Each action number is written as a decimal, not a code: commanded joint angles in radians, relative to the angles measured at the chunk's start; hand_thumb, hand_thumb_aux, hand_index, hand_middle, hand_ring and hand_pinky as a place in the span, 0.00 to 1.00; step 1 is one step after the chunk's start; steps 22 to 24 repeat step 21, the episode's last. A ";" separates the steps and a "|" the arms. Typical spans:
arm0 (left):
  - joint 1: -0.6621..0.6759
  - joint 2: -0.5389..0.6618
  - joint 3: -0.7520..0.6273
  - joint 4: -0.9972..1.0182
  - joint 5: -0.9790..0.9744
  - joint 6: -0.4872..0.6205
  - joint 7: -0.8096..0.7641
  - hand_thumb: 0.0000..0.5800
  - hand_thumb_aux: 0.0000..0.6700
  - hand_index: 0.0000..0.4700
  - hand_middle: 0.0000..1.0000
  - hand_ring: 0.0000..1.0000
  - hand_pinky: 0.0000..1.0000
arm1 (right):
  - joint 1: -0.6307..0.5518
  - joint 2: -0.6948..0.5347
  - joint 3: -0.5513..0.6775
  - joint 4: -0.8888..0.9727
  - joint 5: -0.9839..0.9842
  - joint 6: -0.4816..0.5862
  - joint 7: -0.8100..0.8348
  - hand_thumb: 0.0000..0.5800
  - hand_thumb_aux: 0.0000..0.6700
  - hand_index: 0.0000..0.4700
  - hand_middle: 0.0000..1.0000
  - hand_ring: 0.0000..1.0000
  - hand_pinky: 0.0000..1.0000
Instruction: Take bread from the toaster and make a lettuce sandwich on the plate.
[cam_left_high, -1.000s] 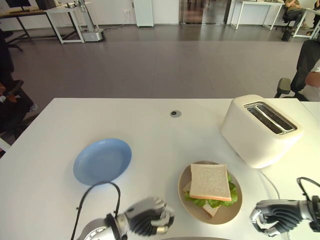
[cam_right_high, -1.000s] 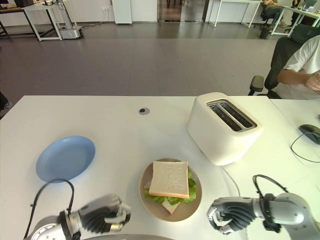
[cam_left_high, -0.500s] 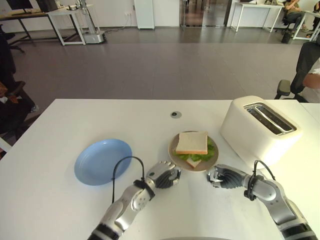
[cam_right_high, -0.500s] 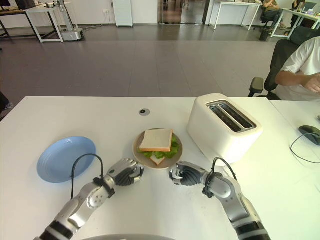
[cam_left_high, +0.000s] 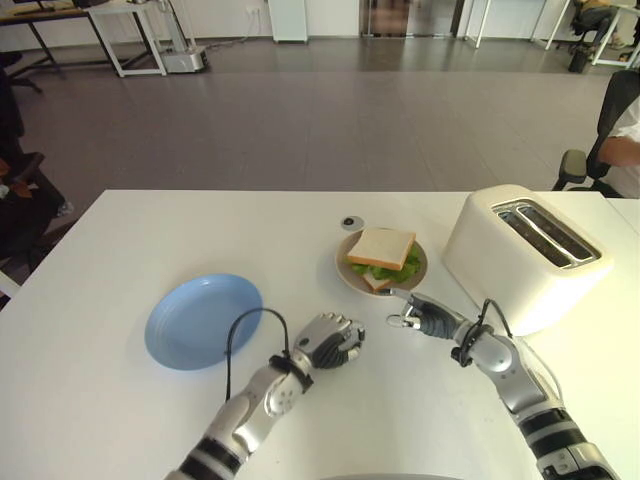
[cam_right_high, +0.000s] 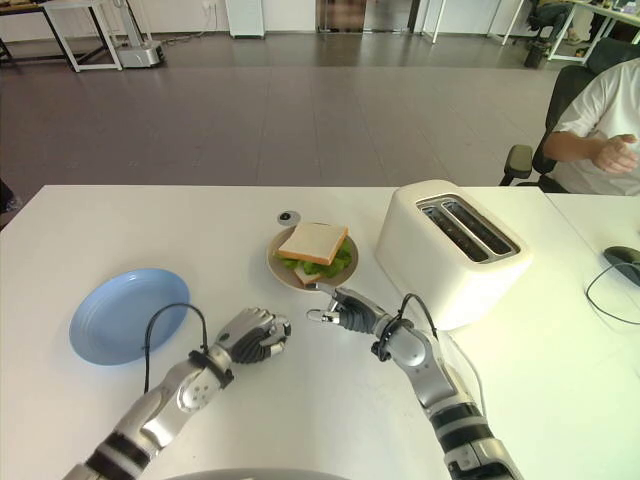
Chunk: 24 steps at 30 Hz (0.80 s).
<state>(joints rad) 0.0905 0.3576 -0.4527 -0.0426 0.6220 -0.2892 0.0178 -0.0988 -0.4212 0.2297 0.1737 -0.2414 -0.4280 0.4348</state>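
A tan plate (cam_left_high: 343, 268) stands mid-table, left of the toaster, with a sandwich (cam_left_high: 381, 246) on it: white bread on top, green lettuce and another slice under it. The white toaster (cam_left_high: 520, 262) at the right shows two dark slots with no bread sticking out. My right hand (cam_left_high: 419, 314) lies just in front of the plate, only the index finger stretched out, its tip at the plate's near rim (cam_right_high: 318, 287). My left hand (cam_left_high: 331, 340) is nearer to me, curled into a fist, holding nothing, apart from the plate.
A blue plate (cam_left_high: 203, 320) with nothing on it lies at the left. A small round grommet (cam_left_high: 348, 222) sits in the tabletop just behind the tan plate. A mouse (cam_right_high: 624, 262) and its cable lie at the far right edge.
The tan plate with the sandwich has slid away from me toward the table's middle. My right hand followed it forward and uncurled its index finger; the left hand came forward and is still moving.
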 joint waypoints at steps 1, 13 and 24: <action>0.197 -0.049 0.041 -0.208 -0.472 -0.107 -0.088 0.00 0.00 0.00 0.00 0.00 0.00 | 0.112 -0.014 -0.039 -0.140 0.295 -0.042 0.131 0.00 0.00 0.00 0.00 0.00 0.00; 0.205 -0.134 0.170 -0.084 -0.921 -0.323 -0.349 0.00 0.00 0.00 0.00 0.00 0.00 | 0.119 0.185 -0.171 -0.100 0.629 0.061 0.120 0.00 0.00 0.00 0.00 0.00 0.00; 0.183 -0.179 0.364 -0.009 -0.783 -0.344 -0.223 0.00 0.00 0.00 0.00 0.00 0.00 | 0.153 0.150 -0.177 -0.141 0.621 0.077 0.200 0.00 0.00 0.00 0.00 0.00 0.00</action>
